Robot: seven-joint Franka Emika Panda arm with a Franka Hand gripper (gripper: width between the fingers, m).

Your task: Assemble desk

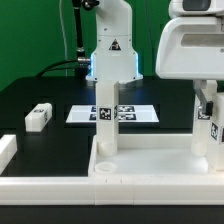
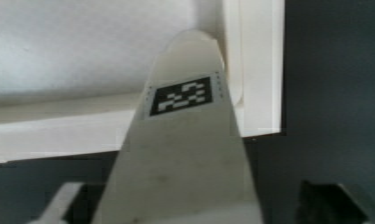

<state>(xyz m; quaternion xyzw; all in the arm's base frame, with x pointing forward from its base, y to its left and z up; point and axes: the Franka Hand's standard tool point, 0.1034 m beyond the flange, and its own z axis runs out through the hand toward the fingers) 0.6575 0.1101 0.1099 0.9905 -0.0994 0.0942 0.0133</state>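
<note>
White plastic desk top (image 1: 150, 165) is lying flat along the black table (image 1: 30, 95) edge nearest the exterior camera. An upright leg (image 1: 107, 125) is standing at the top's corner on the exterior view's left. A tagged leg (image 2: 184, 150) is standing near the top's opposite end. The gripper (image 2: 193, 208) is straddling it, its fingers (image 2: 335, 200) sitting wide with dark gaps on both sides, so it is not clamping. A loose leg (image 1: 38, 117) is lying near the table edge on the exterior view's left. The marker board (image 1: 112, 113) is lying mid-table.
</note>
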